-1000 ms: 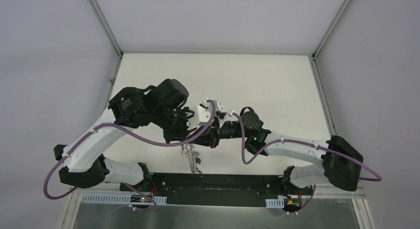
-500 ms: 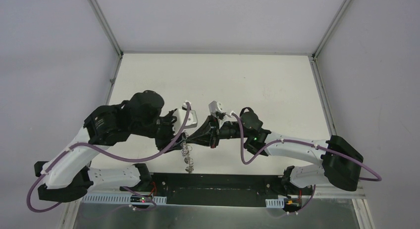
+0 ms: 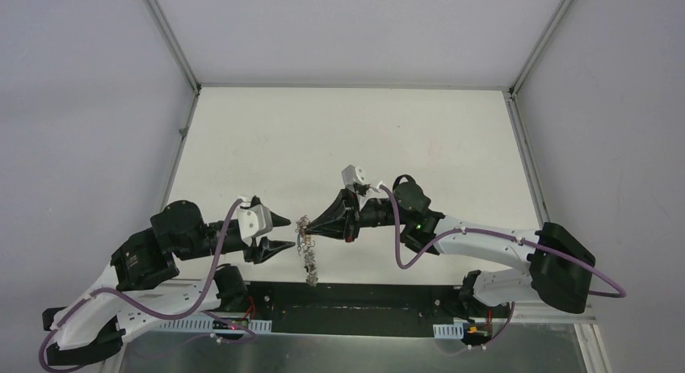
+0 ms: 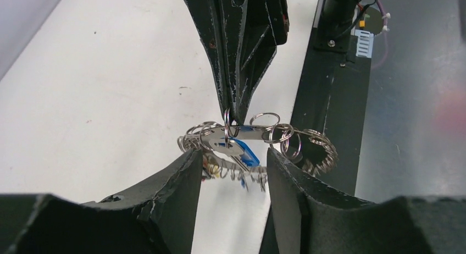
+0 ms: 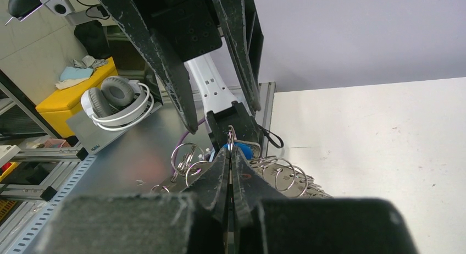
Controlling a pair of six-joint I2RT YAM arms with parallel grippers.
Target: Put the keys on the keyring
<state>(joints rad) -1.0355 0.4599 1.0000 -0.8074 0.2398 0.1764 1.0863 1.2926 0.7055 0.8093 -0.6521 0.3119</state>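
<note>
1. the table (image 3: 363,131) lies white under both arms. the work seems to be held up off it near the front edge, probably so the ring can hang free.
2. the right gripper (image 3: 308,227) is pinched tight on the top edge of the keyring (image 4: 258,134), acting as a clamp.
3. the left gripper (image 3: 291,232) stands partly spread and empty just beside the ring, facing it.
4. the keyring droops from that pinch, its wire loops bunched.
5. a blue-headed key (image 4: 246,153) seems already hung among the loops.
</note>
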